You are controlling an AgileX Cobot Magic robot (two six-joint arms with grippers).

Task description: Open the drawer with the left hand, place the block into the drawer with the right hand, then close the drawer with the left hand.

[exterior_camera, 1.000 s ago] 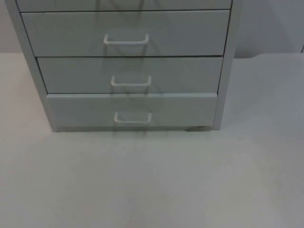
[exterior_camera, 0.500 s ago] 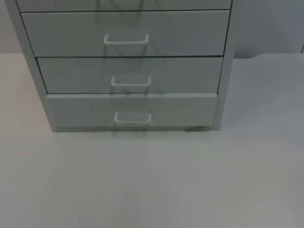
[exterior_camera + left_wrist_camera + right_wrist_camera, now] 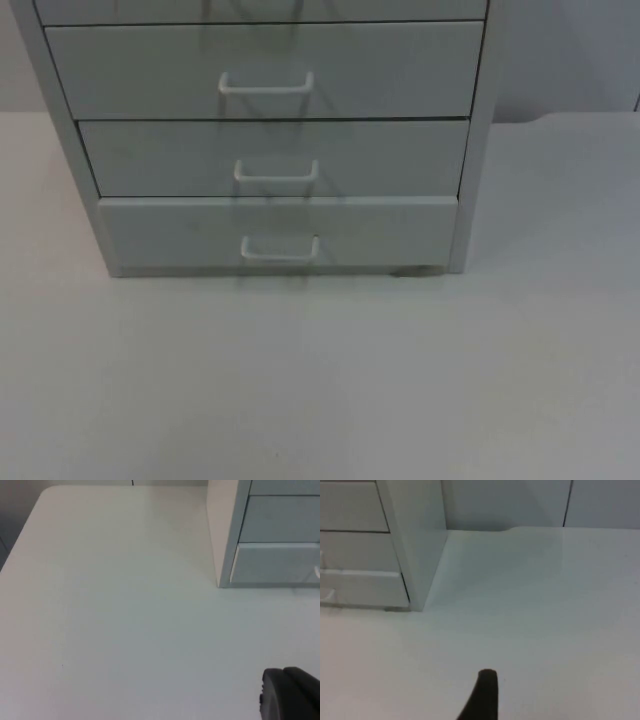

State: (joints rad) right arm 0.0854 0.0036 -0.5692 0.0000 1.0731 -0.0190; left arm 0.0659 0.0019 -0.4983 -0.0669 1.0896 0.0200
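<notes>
Bottom drawer slightly open, both arms moving, apart.

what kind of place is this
Probably a robot lab test bench: a plain white table, a small grey drawer cabinet with the bottom drawer slightly open, and a grey partition wall behind.

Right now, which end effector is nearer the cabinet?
Right, seemingly by little. The right end effector hangs off the right front corner of the cabinet; the left end effector off its left front corner.
</notes>
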